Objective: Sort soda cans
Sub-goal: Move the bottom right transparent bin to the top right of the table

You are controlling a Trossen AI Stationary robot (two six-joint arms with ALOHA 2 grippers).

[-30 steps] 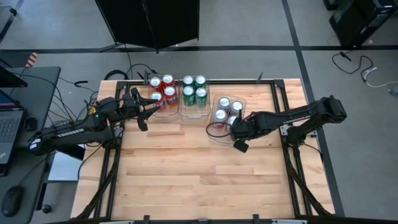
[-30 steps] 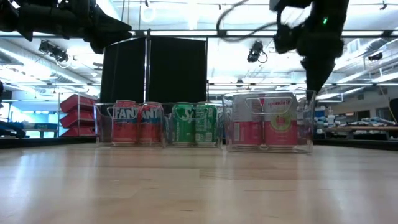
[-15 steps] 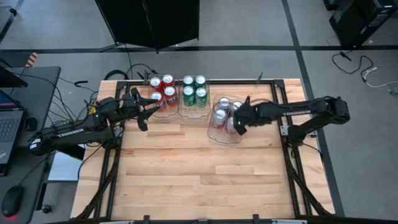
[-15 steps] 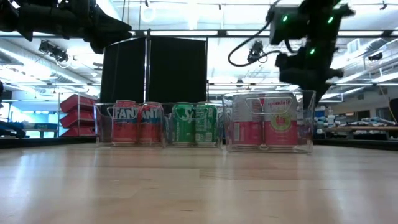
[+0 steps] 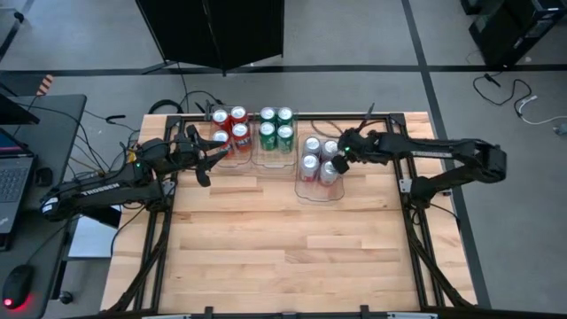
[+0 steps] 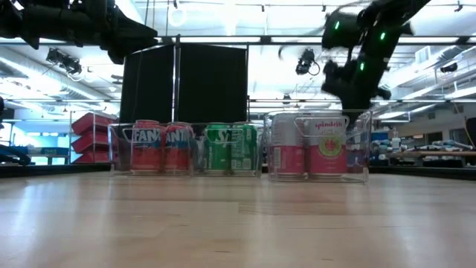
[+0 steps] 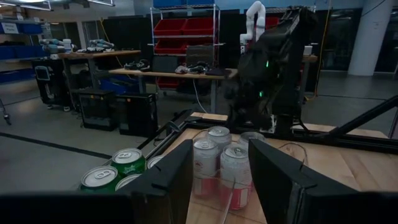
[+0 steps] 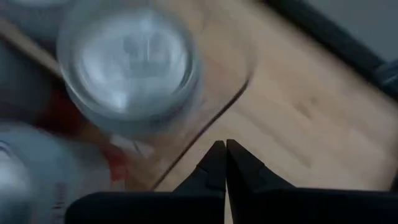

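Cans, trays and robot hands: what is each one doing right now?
red cans: upright in left tray.
green cans: upright in middle tray.
silver-white cans: upright in right tray.
left gripper: part open, empty, beside red cans.
right gripper: shut, empty, at right tray's edge.

Right wrist view is motion-blurred: one silver can top (image 8: pixel 127 65) reads only as a pale smear, two more cans are cut off by the picture's edge, and the clear tray (image 8: pixel 205 121) shows only as a curved edge line. In the low view the front cans hide the back rows in all three trays, the red cans (image 6: pixel 160 147) and green cans (image 6: pixel 232 147) have their print partly masked by tray walls, and the right gripper (image 6: pixel 349 85) is blurred above the silver-white cans (image 6: pixel 309 149). Left wrist view: dark fingers (image 7: pixel 168 186) cover the lower cans, and two green can tops (image 7: pixel 115 171) are partly hidden by the left finger.
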